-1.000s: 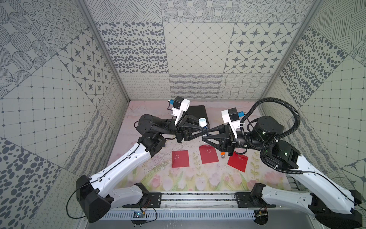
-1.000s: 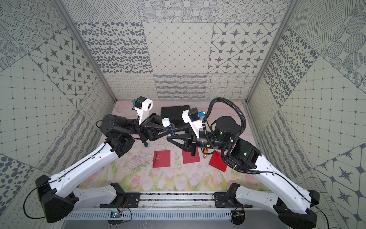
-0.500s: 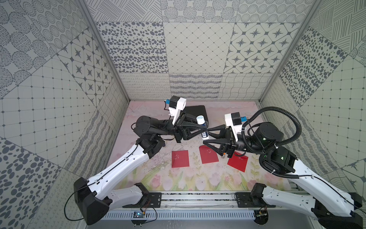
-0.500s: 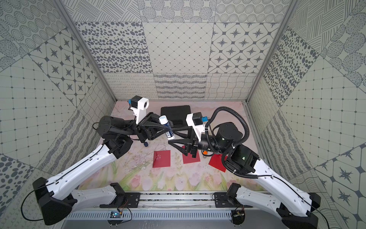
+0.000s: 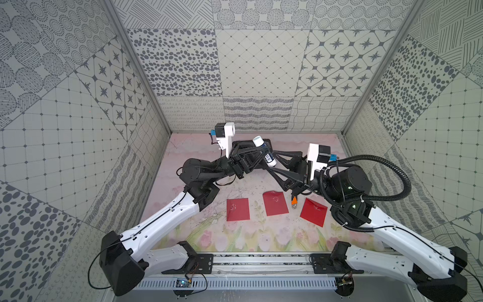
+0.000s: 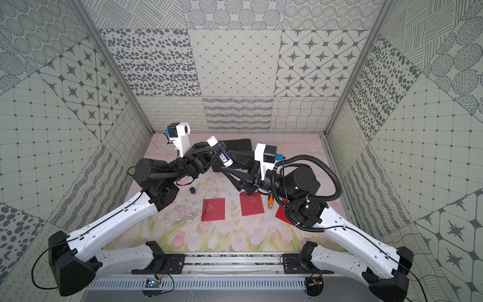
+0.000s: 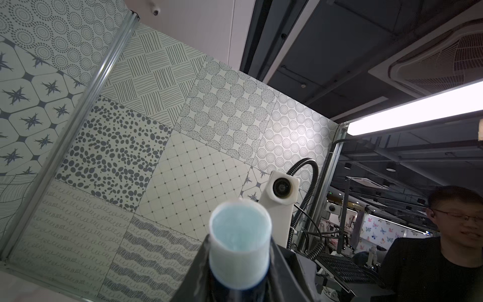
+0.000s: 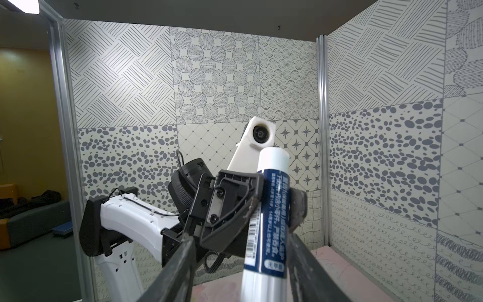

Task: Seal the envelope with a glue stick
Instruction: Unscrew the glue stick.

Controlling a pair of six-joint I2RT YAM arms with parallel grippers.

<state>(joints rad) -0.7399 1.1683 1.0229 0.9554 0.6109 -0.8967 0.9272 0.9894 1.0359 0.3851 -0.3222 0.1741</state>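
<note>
On the near part of the floral bench (image 5: 261, 241) three red envelopes lie flat in a row: the left envelope (image 5: 237, 213), the middle envelope (image 5: 275, 203) and the right envelope (image 5: 313, 211). None is touched. An orange-handled wrench (image 5: 294, 202) lies between the middle and right ones. Farther in, a small navy cap (image 6: 192, 190) sits on the bench beside the left arm, so the stick is already uncapped.

Above and behind that, the glue stick (image 5: 268, 157) hangs in the air, tilted, with its open end up and toward the back wall. The left gripper (image 5: 262, 151) has its jaws clamped across the navy label. The right gripper (image 6: 226, 162) straddles the white base end with its jaws apart; the right wrist view shows a plain gap on one side.

A second ago the right jaws were drawn in narrow at the base and the open end faced the top camera. They have since spread, and the stick has swung back and tipped. I judge the right arm's work at the base is not done, but the left arm now carries the stick alone. The pale blue glue (image 7: 239, 232) sits below the rim, not yet ready for a flap.

The label has white Chinese print in columns, a barcode and a small badge that may read 无甲醛. No brand name is legible.

Farthest back lies a flat black pad (image 6: 239, 145).
</note>
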